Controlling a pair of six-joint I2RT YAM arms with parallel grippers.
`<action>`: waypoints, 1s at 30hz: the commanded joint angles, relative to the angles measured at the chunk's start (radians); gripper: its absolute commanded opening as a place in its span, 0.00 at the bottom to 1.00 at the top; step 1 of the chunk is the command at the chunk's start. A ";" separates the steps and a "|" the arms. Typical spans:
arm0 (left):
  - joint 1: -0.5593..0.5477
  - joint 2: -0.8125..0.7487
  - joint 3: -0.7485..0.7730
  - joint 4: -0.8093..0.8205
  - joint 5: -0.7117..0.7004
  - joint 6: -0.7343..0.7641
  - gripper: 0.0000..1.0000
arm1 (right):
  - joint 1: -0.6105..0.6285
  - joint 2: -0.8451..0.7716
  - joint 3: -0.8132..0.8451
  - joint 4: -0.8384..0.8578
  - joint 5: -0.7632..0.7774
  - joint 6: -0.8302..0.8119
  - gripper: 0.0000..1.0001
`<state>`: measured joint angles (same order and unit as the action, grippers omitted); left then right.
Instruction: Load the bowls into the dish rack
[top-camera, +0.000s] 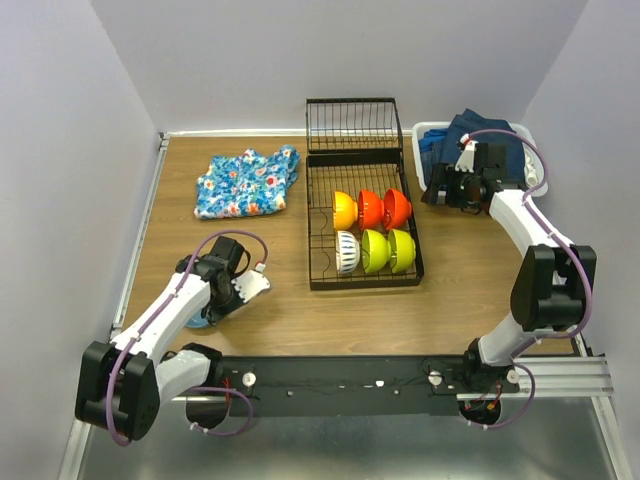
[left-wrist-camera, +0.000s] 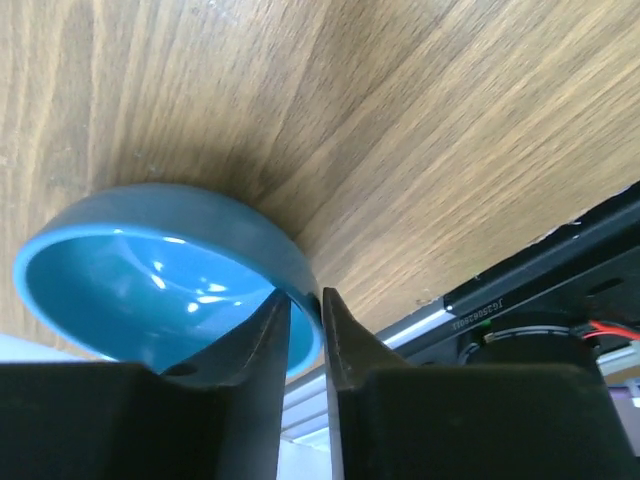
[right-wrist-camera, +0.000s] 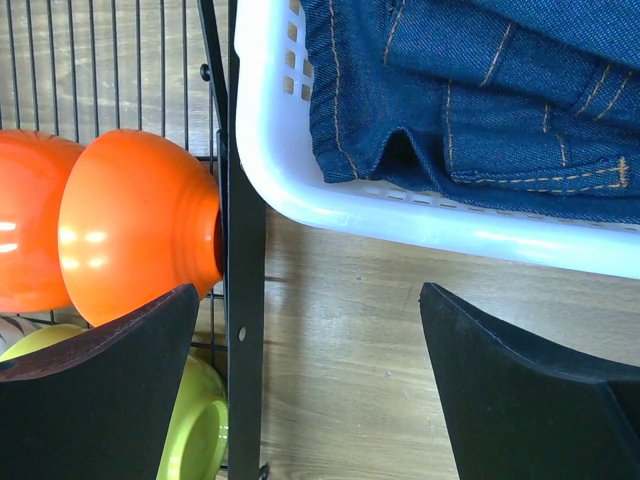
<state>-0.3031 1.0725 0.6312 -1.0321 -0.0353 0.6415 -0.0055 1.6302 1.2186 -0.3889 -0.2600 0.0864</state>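
The black wire dish rack (top-camera: 322, 222) stands mid-table and holds several bowls on edge: yellow (top-camera: 345, 210), two red-orange (top-camera: 371, 209), white (top-camera: 347, 252) and two lime-green (top-camera: 401, 250). My left gripper (top-camera: 212, 308) is at the near left, shut on the rim of the blue bowl (top-camera: 197, 321). In the left wrist view the fingers (left-wrist-camera: 270, 340) pinch the rim of the blue bowl (left-wrist-camera: 150, 280), which sits on the wood. My right gripper (top-camera: 437, 188) is open and empty, low between the rack and the white basket (top-camera: 425, 150). It also shows in the right wrist view (right-wrist-camera: 310, 340), beside a red-orange bowl (right-wrist-camera: 135, 225).
The white basket (right-wrist-camera: 400, 215) holds dark blue jeans (right-wrist-camera: 480, 100) at the back right. A blue flowered cloth (top-camera: 245, 182) lies at the back left. The rack's hinged end section (top-camera: 350, 125) stands at the back. The rack's side rail (right-wrist-camera: 245, 300) passes by my right gripper's left finger.
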 joint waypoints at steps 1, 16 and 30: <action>0.001 -0.023 0.045 -0.023 -0.018 -0.012 0.12 | 0.002 0.013 0.019 0.016 -0.018 0.007 1.00; -0.002 0.151 0.539 0.320 1.003 -0.346 0.00 | 0.002 0.025 0.036 0.004 0.010 -0.022 1.00; 0.044 0.426 0.288 1.339 1.371 -1.130 0.00 | 0.002 0.054 0.111 -0.071 0.062 -0.071 1.00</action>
<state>-0.2623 1.4578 0.9649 -0.1192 1.1938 -0.1665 -0.0055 1.6726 1.3090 -0.4290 -0.2390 0.0460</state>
